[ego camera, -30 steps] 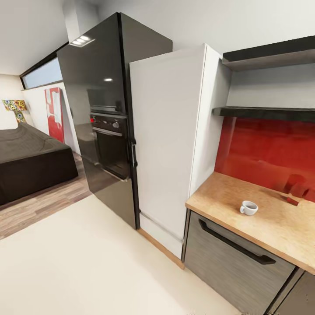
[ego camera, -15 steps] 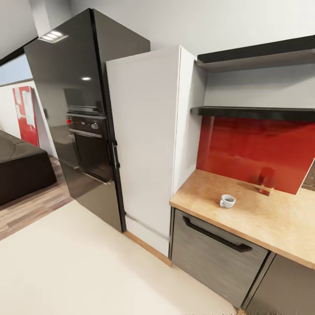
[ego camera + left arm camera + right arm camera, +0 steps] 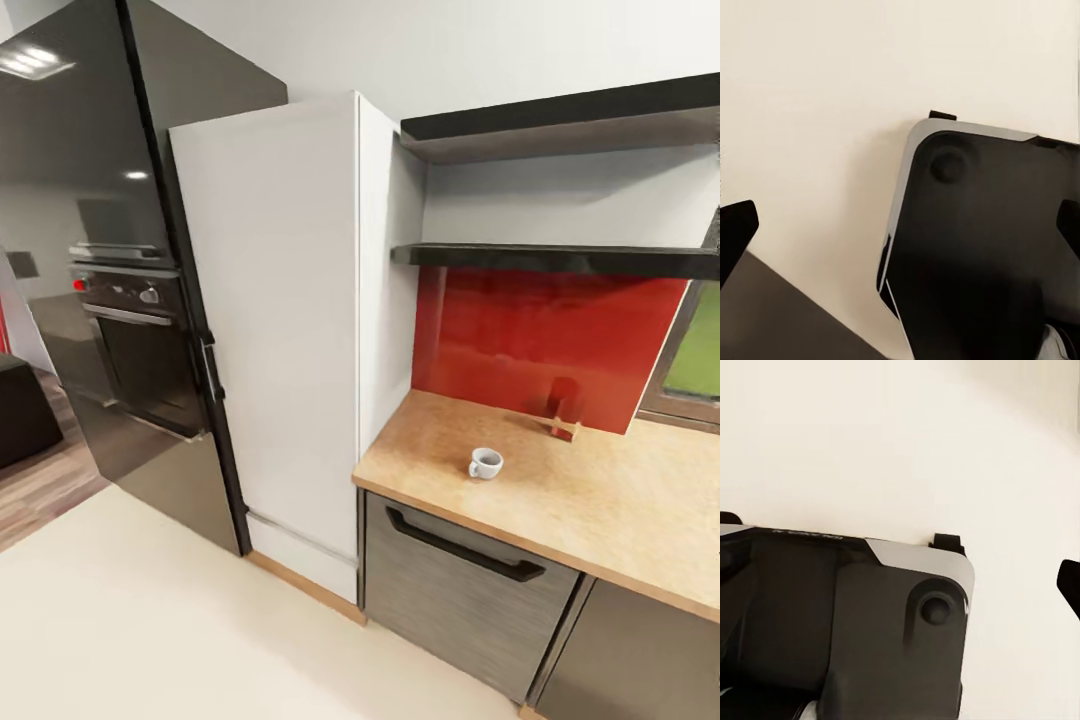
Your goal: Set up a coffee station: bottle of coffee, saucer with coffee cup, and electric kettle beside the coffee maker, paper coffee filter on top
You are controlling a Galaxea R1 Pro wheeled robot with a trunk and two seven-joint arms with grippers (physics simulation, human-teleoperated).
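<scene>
Below, in both wrist views, the cream floor (image 3: 817, 112) is seen under the robot's dark, grey-edged base (image 3: 982, 247). For the left gripper (image 3: 900, 229), one black fingertip is seen at each side edge of its wrist picture, so the jaws are spread wide, with nothing held and nothing touched between them. For the right gripper, one black fingertip (image 3: 1069, 582) is seen at a side edge of its wrist picture; how far those jaws are parted cannot be told, and nothing is seen held. In the head view, the same cream floor is met first, then a strip of wood flooring (image 3: 45, 490) at the left. Next, one grey drawer front (image 3: 450, 590) with a single black handle (image 3: 463, 548) is seen beneath the kitchen countertop (image 3: 600, 520), a light beige wood-grain bench. One coffee cup (image 3: 485, 463) is counted: it stands upright on the bench near the front edge, handle toward the left, well apart from the wall. Further back, one small reddish object (image 3: 562, 418) rests on the bench against the red backsplash (image 3: 540, 340); what it is cannot be told. One tall white cabinet (image 3: 270, 330) stands just beside the bench, and one glossy black unit (image 3: 120, 260) with one built-in oven (image 3: 140, 350) stands beside that. Two dark shelves (image 3: 560, 258) are mounted on the wall above the backsplash, one over the other. A window edge (image 3: 695, 355) is seen at the far right.
</scene>
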